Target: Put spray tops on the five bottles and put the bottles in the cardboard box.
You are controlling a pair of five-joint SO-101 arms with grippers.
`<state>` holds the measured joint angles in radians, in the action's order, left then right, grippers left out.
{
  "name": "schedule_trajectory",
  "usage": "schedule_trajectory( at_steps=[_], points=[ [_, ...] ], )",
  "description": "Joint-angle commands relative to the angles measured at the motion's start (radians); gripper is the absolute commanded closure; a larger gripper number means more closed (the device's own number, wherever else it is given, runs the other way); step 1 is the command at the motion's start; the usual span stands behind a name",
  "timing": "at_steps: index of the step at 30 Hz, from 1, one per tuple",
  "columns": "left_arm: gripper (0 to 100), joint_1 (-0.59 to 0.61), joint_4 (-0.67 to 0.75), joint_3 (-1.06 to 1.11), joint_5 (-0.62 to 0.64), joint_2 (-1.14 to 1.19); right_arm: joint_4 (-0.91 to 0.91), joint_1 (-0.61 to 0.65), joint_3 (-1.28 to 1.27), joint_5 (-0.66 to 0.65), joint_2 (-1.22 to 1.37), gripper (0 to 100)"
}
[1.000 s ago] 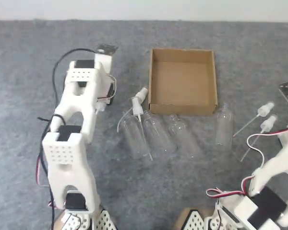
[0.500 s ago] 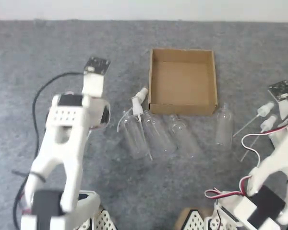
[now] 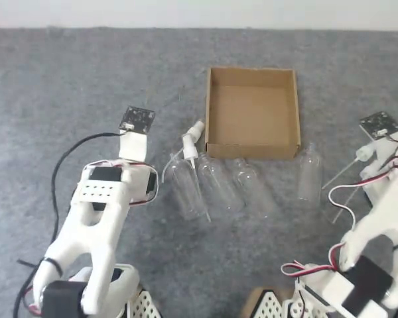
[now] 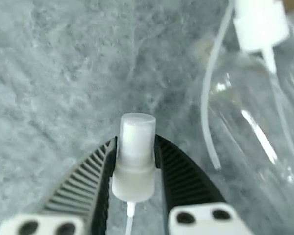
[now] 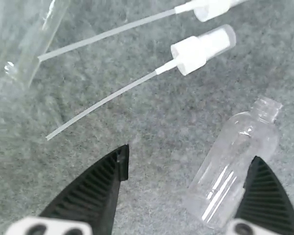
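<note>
cardboard box (image 3: 252, 151) open-topped | four bottles (image 3: 215, 182) crowd its near wall

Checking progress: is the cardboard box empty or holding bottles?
Empty: the brown cardboard box shows a bare floor; the clear plastic bottles lie outside it.

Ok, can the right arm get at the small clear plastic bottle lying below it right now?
Probably yes. The right gripper is open above the small clear plastic bottle, which lies bare on the grey carpet by one finger; the two white spray tops lie apart from it.
</note>
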<state>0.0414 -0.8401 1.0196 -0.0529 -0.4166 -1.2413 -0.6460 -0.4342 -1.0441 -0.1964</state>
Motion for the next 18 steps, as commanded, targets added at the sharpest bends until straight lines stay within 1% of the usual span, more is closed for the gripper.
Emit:
schedule_trajectory(
  at_steps=[1, 3, 5, 11, 18],
  points=[
    [99, -0.003, 0.032, 0.002, 0.038, -0.046, -0.010, 0.010, 0.008, -0.003, -0.062, 66.3],
    [99, -0.003, 0.031, 0.002, 0.046, -0.046, -0.012, 0.010, 0.008, 0.000, -0.064, 66.3],
    [98, 0.002, 0.031, 0.004, 0.063, -0.046, -0.012, 0.010, 0.008, 0.034, -0.064, 66.3],
    [88, -0.006, 0.037, 0.004, 0.080, -0.046, -0.008, 0.008, 0.012, 0.055, -0.064, 66.3],
    [88, 0.002, 0.034, 0.004, 0.080, -0.046, -0.001, -0.042, 0.026, 0.052, -0.064, 66.3]
  ],
)
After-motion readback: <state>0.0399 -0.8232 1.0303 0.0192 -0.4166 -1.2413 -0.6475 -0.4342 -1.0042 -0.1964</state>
